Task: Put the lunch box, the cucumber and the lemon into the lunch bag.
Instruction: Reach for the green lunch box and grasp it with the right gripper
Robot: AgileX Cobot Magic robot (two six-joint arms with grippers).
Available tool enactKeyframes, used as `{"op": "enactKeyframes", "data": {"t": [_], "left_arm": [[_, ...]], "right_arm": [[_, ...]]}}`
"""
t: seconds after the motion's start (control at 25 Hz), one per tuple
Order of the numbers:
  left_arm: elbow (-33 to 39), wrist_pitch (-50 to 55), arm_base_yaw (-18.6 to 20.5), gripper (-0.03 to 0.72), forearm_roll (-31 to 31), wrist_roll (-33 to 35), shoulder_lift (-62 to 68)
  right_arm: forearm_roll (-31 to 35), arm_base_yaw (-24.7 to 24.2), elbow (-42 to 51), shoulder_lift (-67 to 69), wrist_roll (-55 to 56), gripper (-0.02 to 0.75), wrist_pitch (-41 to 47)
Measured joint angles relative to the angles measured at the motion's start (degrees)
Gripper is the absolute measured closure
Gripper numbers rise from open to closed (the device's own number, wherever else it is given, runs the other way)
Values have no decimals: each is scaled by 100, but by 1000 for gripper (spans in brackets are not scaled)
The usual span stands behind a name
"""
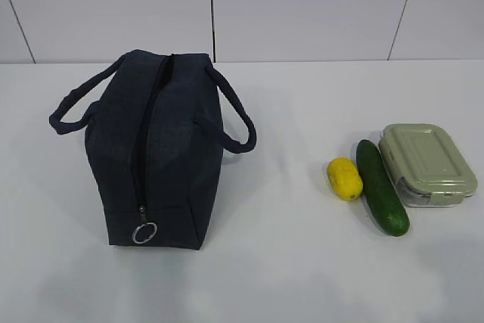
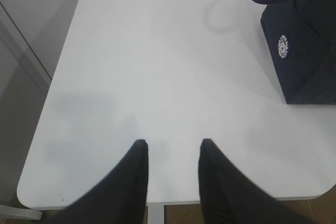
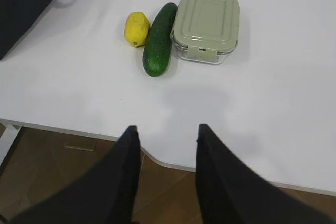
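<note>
White tabletop is carrying everything; the dark navy fabric lunch bag with looped handles is standing on its left part, its black top zipper appearing drawn closed, the metal ring pull hanging at the near end. Well apart on the right, the clear rectangular lunch box with its sage-green lid, the long dark green cucumber and the small yellow lemon are lying side by side, each seemingly touching its neighbour. Nothing is being packed yet; judging by this, unzipping the bag is coming first. The left gripper and right gripper are both hovering partly open and empty near the table's front edge; bare surface between bag and items is leaving ample room.
</note>
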Motion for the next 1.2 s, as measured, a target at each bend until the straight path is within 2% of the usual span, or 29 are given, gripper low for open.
{"op": "enactKeyframes", "data": {"t": [0.36, 0.56, 0.72, 0.92, 1.2], "left_arm": [[0, 0, 0, 452, 0, 0, 0], [0, 0, 0, 452, 0, 0, 0], [0, 0, 0, 452, 0, 0, 0], [0, 0, 0, 452, 0, 0, 0], [0, 0, 0, 452, 0, 0, 0]], "right_arm": [[14, 0, 0, 0, 0, 456, 0], [235, 0, 0, 0, 0, 457, -24], [1008, 0, -193, 256, 0, 456, -106], [1842, 0, -436, 1475, -99, 457, -482], [3913, 0, -670, 3936, -1653, 471, -662]]}}
